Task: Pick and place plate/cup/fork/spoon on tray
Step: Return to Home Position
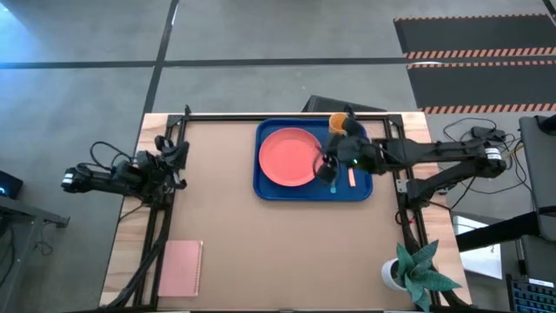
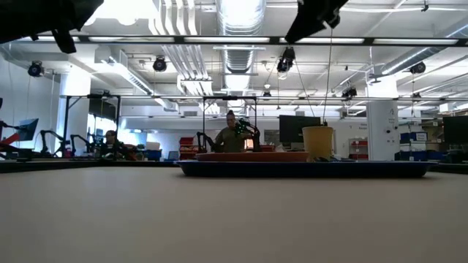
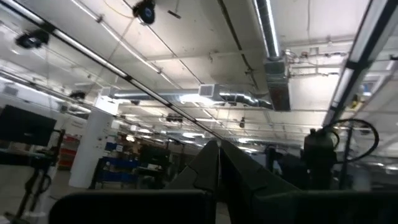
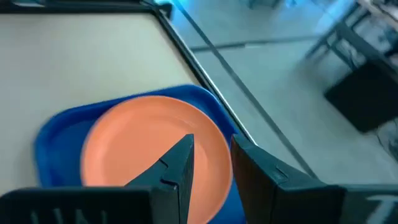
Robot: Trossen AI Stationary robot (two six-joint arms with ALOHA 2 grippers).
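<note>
While unlabelled, plate [image 1: 287, 157] on tray [image 1: 265, 188].

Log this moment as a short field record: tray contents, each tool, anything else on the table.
tray: deep blue, at the table's far side, right of centre
plate: coral-pink, lies on the tray's left part
cup: orange-yellow, upright at the tray's far right corner
fork: orange handle shows on the tray, right of the plate
spoon: not clearly visible
right tool: above the tray at the plate's right edge, fingers apart, nothing between them
left tool: parked at the table's left edge
notebook: pink, near left corner
potted plant: near right corner
</note>
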